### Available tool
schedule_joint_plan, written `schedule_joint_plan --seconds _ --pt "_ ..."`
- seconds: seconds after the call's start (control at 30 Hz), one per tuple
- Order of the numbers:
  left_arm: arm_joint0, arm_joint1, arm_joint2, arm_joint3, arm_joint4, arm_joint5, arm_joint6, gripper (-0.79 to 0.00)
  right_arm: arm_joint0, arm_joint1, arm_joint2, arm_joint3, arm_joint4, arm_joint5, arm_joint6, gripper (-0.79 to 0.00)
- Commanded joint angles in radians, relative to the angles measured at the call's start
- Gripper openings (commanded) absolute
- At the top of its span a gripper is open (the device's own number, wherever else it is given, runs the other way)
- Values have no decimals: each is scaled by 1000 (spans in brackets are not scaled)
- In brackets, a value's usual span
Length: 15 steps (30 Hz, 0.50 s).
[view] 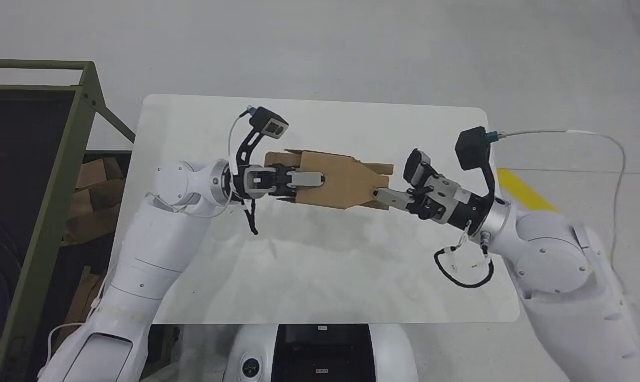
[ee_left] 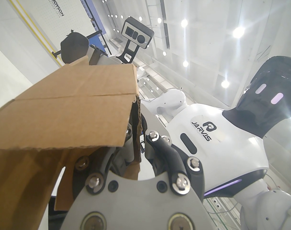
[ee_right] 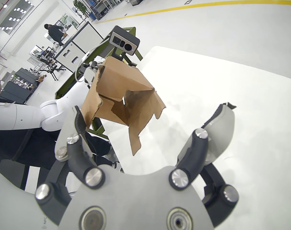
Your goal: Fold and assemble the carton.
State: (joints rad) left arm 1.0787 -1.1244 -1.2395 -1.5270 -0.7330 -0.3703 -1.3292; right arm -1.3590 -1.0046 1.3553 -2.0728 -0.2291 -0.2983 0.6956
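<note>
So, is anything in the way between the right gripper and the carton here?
Nothing visible does. The right gripper is open with the carton directly ahead of it, the near flaps right at its fingertips. The left gripper holds the carton's far end, up above the table.

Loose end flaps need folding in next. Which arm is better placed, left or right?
Right. The left gripper is shut on the carton and holds it up, so it is occupied. The right gripper is open and faces the carton's open end, where the flaps hang loose.
</note>
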Motion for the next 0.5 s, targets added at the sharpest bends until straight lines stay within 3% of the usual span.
schedule_joint_plan --seconds 0.0,0.47 --pt "-2 0 -1 2 -4 -1 -2 -785 5 -1 -7 12 14 0 8 0" --pt "-8 0 1 12 -17 -3 -10 -785 69 -10 -70 80 73 -4 23 0"
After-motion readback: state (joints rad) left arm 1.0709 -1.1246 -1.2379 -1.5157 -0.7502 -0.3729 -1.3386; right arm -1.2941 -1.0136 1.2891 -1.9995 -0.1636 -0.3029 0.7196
